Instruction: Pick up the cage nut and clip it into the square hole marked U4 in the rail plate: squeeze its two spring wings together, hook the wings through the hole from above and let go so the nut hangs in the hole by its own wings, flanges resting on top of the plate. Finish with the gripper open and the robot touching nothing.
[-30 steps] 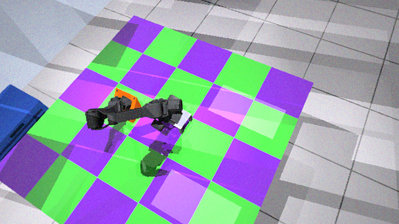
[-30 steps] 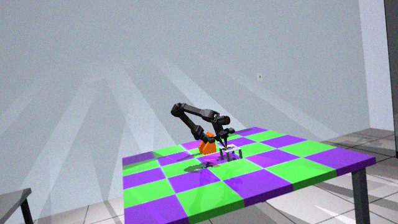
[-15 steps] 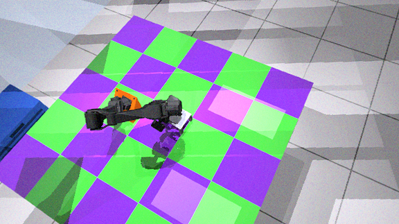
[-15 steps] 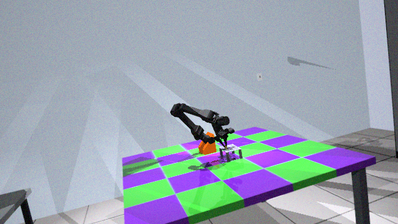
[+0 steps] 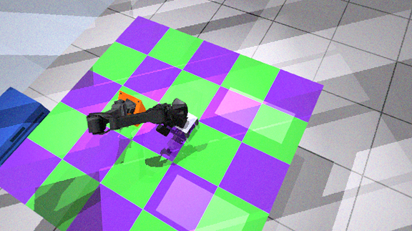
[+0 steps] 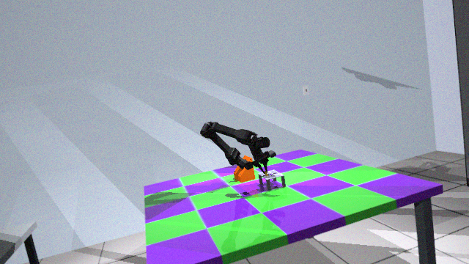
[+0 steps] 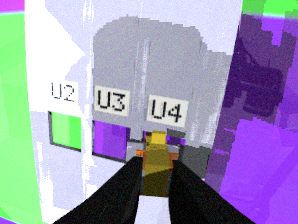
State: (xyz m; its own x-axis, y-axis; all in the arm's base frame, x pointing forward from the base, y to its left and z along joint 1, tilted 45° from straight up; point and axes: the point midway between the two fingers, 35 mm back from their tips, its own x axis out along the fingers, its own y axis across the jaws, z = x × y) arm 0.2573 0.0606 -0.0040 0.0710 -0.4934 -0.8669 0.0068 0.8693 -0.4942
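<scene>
The rail plate is white and stands on short dark legs. In the wrist view its square holes marked U2, U3 and U4 form a row. The cage nut, yellow-gold with small orange parts at its sides, is between the fingertips. My gripper is shut on it, right at the U4 hole, just below the U4 label. The nut covers most of that hole; purple shows past its sides. I cannot tell how deep the wings sit. In the top view the arm hides the fingertips.
The orange arm base mount stands behind the plate on the green and purple checkered table. The U3 hole and U2 hole lie left of the nut. A blue box is beyond the table's left edge.
</scene>
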